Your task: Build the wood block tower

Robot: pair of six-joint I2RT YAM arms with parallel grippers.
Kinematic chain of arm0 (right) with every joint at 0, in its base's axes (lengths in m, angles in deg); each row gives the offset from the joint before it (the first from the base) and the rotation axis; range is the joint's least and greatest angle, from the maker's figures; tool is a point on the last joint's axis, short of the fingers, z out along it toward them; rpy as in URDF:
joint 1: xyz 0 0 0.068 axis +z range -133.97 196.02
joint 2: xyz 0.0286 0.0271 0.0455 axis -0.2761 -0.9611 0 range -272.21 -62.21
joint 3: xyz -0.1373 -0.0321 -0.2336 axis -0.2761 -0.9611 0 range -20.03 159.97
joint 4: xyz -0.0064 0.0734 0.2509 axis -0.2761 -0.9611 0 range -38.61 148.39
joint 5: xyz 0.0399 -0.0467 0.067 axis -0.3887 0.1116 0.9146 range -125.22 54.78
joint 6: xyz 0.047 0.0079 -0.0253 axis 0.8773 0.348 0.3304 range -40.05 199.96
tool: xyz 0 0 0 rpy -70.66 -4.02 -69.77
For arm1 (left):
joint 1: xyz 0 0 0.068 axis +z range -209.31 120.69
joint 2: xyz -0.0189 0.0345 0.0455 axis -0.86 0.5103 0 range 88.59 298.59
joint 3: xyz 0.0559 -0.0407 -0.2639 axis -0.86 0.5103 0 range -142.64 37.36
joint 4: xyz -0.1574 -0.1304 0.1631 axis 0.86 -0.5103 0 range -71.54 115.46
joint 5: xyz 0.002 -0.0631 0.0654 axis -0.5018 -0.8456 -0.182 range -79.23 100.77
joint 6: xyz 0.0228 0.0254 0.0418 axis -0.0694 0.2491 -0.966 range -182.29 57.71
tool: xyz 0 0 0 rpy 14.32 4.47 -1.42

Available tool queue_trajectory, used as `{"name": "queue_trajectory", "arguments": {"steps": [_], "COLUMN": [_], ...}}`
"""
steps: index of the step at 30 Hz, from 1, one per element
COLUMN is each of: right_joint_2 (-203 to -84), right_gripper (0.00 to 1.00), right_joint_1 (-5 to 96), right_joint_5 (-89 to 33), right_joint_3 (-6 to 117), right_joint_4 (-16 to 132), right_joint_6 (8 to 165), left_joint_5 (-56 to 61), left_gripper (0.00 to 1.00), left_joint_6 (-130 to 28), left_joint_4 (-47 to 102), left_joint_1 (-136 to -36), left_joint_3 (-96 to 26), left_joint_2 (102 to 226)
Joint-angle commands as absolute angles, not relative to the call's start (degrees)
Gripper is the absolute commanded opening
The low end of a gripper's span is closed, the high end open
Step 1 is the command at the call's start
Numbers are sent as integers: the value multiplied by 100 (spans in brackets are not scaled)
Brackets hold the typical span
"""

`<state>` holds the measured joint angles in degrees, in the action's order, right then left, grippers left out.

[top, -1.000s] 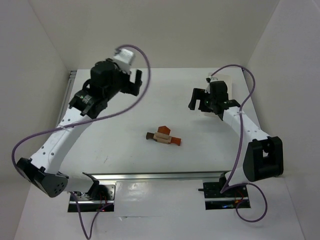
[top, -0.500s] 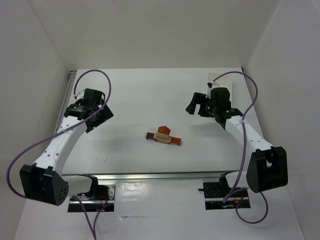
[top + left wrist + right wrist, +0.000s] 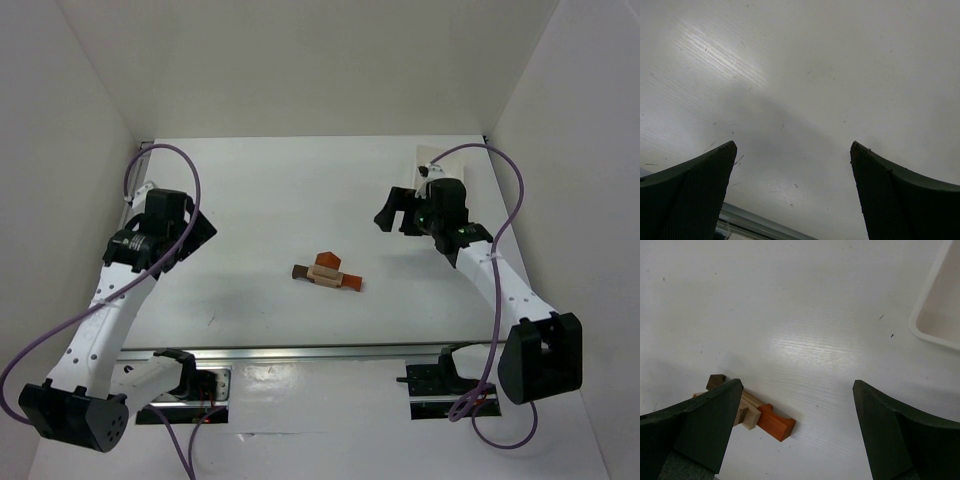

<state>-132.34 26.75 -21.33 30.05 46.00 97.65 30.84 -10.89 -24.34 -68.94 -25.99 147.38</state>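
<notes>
The wood block tower (image 3: 326, 271) is a small cluster of dark brown, tan and reddish-orange pieces lying mid-table. In the right wrist view the cluster (image 3: 760, 416) shows an orange block, tan pieces and a dark end, partly hidden behind one finger of my right gripper. My right gripper (image 3: 395, 212) hovers open to the right of and beyond the blocks; between its fingers (image 3: 795, 390) I see table and part of the blocks. My left gripper (image 3: 190, 235) is open at the far left, well away from the blocks, and bare table lies between its fingers (image 3: 792, 147).
A white plastic tray (image 3: 455, 170) sits at the back right behind the right gripper; its corner (image 3: 935, 320) shows in the right wrist view. A metal rail (image 3: 300, 352) runs along the near table edge. White walls close off three sides.
The left arm has swung down and back from the far left to the left table edge. The right arm has shifted slightly. The blocks have not moved.
</notes>
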Motion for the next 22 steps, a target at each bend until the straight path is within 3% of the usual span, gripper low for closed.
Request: {"name": "queue_trajectory", "arguments": {"steps": [1, 22], "right_joint_2": [-13120, -13235], "right_gripper": [100, 100], "right_joint_1": [2648, 2648], "right_joint_5": [-2247, -2897], "right_joint_3": [3007, 3402], "right_joint_4": [4749, 4485], "right_joint_6": [9665, 9744], "left_joint_5": [3159, 3098], "left_gripper": [100, 100], "left_joint_6": [-1017, -1122], "left_joint_4": [-2455, -2393], "left_joint_1": [-6898, -6845], "left_joint_3": [-2601, -2601], "left_joint_2": [14713, 14713]}}
